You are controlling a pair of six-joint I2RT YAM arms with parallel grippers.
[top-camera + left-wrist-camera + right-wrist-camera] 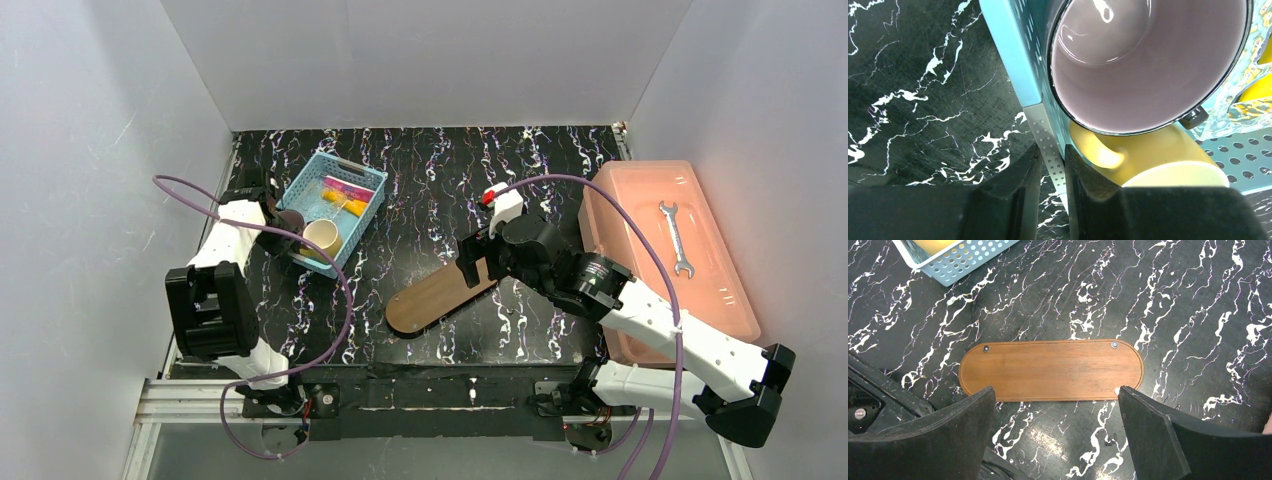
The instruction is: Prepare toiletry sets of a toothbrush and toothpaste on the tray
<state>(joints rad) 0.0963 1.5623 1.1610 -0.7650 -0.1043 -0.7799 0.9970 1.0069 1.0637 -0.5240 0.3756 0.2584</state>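
The dark-brown wooden tray (440, 295) lies bare on the black marbled table, and fills the middle of the right wrist view (1050, 370). My right gripper (475, 262) hovers over its far end, open and empty (1055, 400). The magenta-pink toothpaste (346, 187) and yellow-orange toothpaste (353, 207) lie in the light-blue basket (362, 178). A pale thin toothbrush (338, 202) seems to lie between them, too small to be sure. My left gripper (283, 232) is shut on the basket's left wall (1050, 160).
In the basket stand a cream-yellow cup (322, 238) and a dark cup with a pale lilac inside (1148, 60), close to my left fingers. A salmon-pink box (720, 290) with a wrench (678, 238) on its lid stands at the right.
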